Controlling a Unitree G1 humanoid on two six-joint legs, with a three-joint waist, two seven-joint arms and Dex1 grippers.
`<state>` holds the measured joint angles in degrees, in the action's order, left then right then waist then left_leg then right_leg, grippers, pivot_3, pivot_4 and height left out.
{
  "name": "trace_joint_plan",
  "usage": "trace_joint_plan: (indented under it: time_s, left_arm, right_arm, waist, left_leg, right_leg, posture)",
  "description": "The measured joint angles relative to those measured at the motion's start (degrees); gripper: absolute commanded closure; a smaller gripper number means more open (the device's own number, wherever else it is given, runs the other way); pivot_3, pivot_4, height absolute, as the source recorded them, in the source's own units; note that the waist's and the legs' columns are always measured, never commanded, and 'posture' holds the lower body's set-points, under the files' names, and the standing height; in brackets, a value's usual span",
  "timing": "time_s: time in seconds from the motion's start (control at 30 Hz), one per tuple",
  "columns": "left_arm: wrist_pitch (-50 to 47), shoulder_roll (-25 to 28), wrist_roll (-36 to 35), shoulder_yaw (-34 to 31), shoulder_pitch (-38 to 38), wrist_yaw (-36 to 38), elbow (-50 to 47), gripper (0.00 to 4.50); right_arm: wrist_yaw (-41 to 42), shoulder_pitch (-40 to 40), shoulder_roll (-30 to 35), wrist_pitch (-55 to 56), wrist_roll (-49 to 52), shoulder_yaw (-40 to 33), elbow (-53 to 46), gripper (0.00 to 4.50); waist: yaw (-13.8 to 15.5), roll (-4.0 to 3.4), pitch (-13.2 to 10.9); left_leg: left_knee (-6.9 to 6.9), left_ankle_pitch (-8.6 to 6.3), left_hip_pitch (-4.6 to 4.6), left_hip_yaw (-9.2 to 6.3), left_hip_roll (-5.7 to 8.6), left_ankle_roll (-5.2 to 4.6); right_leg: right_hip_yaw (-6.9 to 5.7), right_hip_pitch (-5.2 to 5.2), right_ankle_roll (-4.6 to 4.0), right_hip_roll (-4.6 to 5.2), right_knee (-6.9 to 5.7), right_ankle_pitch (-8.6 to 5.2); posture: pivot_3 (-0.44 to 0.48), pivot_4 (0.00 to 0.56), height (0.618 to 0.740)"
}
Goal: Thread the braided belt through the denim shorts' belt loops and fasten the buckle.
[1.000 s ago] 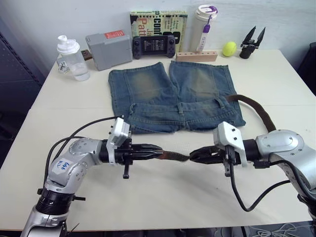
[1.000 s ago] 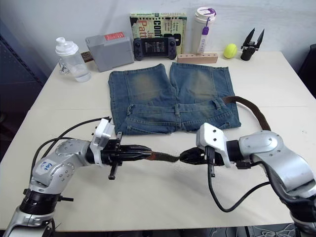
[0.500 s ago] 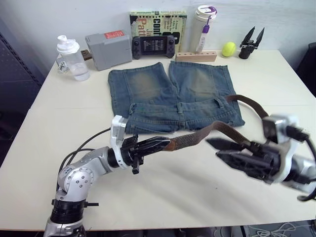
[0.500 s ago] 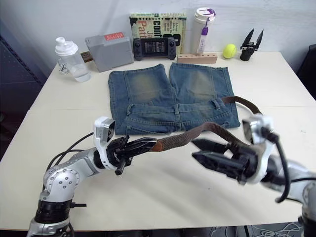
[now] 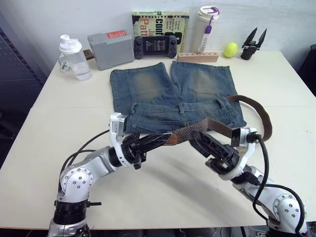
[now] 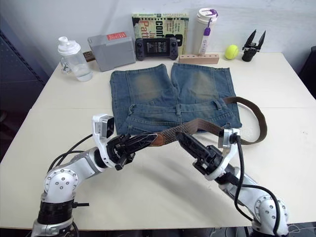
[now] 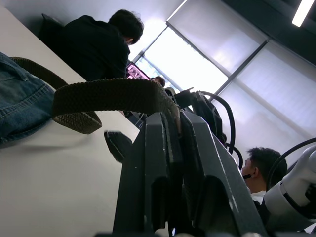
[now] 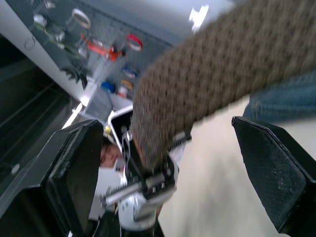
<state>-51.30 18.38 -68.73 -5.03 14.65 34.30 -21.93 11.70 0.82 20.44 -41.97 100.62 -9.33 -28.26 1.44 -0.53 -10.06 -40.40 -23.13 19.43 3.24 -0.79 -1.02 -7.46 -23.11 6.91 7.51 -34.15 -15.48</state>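
The denim shorts (image 5: 173,94) lie flat on the table with the waistband facing me, and the belt loops (image 5: 181,106) stand along it. The braided belt (image 5: 207,126) leaves the waistband at the right, curves around on the table and rises to my left gripper (image 5: 159,140). That gripper is shut on the belt's brown end in front of the waistband, well above the table. My right gripper (image 5: 198,139) is open, its fingers (image 8: 74,173) on either side of the raised strap (image 8: 207,74) without touching it. The buckle is hidden.
Along the far edge stand a shaker bottle (image 5: 73,57), a grey box (image 5: 111,49), a game console (image 5: 155,45), a book (image 5: 160,22), a tumbler (image 5: 205,27), a wooden block (image 5: 197,57), a tennis ball (image 5: 229,49) and a black tool (image 5: 252,43). People (image 7: 96,44) sit beyond the table.
My right gripper let go of the belt, opened wide, rose higher and now sits around the raised strap. My left gripper lifted the belt's end up toward the shorts.
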Motion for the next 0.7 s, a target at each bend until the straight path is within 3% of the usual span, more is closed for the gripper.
trace_joint_plan:
  time_s: [0.2, 0.3, 0.53, 0.57, 0.67, 0.7]
  left_arm:
    - [0.01, -0.14, -0.49, 0.07, 0.04, -0.89, 0.01, 4.5]
    - [0.02, -0.12, -0.5, 0.07, 0.11, -0.9, 0.01, 4.5]
    - [0.06, 0.04, -0.4, 0.14, 0.12, -1.14, 0.09, 4.5]
    - [0.07, 0.08, -0.38, 0.21, 0.12, -1.29, 0.09, 4.5]
    - [0.06, 0.35, -0.38, 0.44, 0.12, -1.76, 0.08, 4.5]
    - [0.12, 0.54, -0.24, 0.58, 0.12, -1.83, 0.07, 4.08]
  right_arm:
    - [-0.98, -0.16, -1.82, 3.32, 0.08, -0.17, 0.32, 0.05]
    - [-0.98, -0.18, -1.81, 3.59, -0.03, -0.14, 0.32, 0.85]
    - [-0.67, -0.32, -1.8, 4.1, -1.64, 0.17, 0.31, 4.24]
    - [-0.67, -0.31, -1.8, 4.23, -1.78, 0.19, 0.31, 4.44]
    - [-0.67, -0.3, -1.82, 4.35, -2.05, 0.22, 0.31, 4.44]
    - [-0.68, -0.28, -1.87, 4.38, -2.24, 0.23, 0.32, 4.49]
  waist:
    - [-0.03, -0.01, 0.0]
    - [-0.05, -0.01, 0.0]
    - [-0.04, -0.01, -0.01]
    - [-0.04, -0.02, -0.01]
    - [-0.05, -0.02, -0.01]
    - [-0.05, -0.02, -0.01]
  left_leg:
    - [0.0, 0.0, 0.0, 0.01, 0.0, 0.0]
    - [0.0, 0.0, 0.0, 0.02, 0.0, 0.0]
    - [0.02, 0.0, 0.0, 0.02, 0.0, 0.0]
    - [0.02, 0.0, 0.0, 0.02, 0.0, 0.0]
    - [0.02, 0.0, 0.0, 0.01, -0.01, 0.0]
    - [0.02, 0.0, 0.0, 0.01, 0.0, 0.0]
  right_leg:
    - [0.01, 0.0, 0.0, 0.0, 0.0, 0.0]
    - [0.01, 0.0, 0.0, 0.0, 0.0, 0.0]
    - [0.01, -0.01, 0.0, 0.0, 0.01, 0.0]
    - [0.02, -0.01, 0.0, 0.01, 0.01, 0.0]
    - [0.01, -0.01, -0.01, 0.01, 0.01, 0.0]
    - [0.01, -0.01, 0.0, 0.01, 0.01, 0.0]
  posture:
    - [0.0, 0.15, 0.726]
    - [0.0, 0.15, 0.726]
    - [0.0, 0.15, 0.726]
    - [0.0, 0.15, 0.726]
    - [0.0, 0.15, 0.726]
    - [0.0, 0.15, 0.726]
